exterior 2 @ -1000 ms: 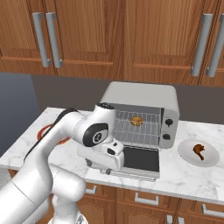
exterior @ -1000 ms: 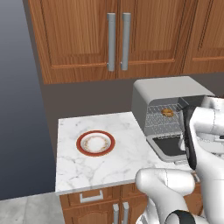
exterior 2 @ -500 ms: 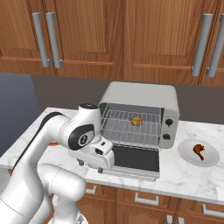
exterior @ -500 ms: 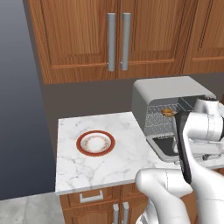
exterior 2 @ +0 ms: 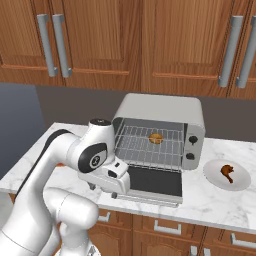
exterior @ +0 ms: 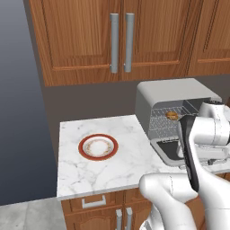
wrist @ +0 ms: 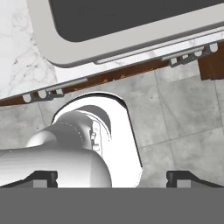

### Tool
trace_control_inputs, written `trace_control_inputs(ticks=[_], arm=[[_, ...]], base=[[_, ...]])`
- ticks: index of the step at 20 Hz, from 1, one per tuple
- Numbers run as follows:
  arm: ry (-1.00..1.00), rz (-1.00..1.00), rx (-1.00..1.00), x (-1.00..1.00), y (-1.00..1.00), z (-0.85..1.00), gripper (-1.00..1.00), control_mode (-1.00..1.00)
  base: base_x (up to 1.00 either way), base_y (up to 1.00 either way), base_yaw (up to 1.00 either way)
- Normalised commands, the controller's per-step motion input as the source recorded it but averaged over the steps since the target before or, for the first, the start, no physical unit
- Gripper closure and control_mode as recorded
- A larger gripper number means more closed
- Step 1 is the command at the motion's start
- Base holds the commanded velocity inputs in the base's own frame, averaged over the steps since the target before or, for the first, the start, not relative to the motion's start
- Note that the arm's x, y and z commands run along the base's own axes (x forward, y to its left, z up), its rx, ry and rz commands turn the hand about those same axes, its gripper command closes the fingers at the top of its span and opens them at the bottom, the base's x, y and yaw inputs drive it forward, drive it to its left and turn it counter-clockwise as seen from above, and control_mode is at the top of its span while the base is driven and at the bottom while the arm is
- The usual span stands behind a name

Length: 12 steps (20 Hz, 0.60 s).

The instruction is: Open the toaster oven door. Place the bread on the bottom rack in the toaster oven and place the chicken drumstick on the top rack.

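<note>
With the toaster oven door point(exterior 2: 153, 181) folded down flat over the counter's front edge, the bread point(exterior 2: 156, 138) sits inside the toaster oven point(exterior 2: 165, 112) on a wire shelf.

In the right base view the gripper point(exterior 2: 116, 184) hangs at about nine o'clock from the door, just off its left end, and in the hand view its two fingertips point(wrist: 39, 177) stand wide apart with nothing between them. Which shelf carries the bun is hard to tell, though it looks like the bottom rack point(exterior 2: 150, 152). The chicken drumstick point(exterior 2: 228, 172) lies on a grey plate point(exterior 2: 240, 181) at three o'clock from the oven. A red-rimmed plate point(exterior: 98, 147) lies bare on the marble counter point(exterior: 126, 166), at nine o'clock from the oven.
</note>
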Motion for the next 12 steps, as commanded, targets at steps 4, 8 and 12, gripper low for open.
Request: trace_control_inputs(ticks=[4, 8, 12], arm=[[0.00, 0.00, 0.00, 0.00, 0.00, 0.00, -1.00, -1.00], [0.00, 0.00, 0.00, 0.00, 0.00, 0.00, -1.00, -1.00], [0.00, 0.00, 0.00, 0.00, 0.00, 0.00, -1.00, -1.00]], base=[[0.00, 0.00, 0.00], [0.00, 0.00, 0.00], [0.00, 0.00, 0.00]])
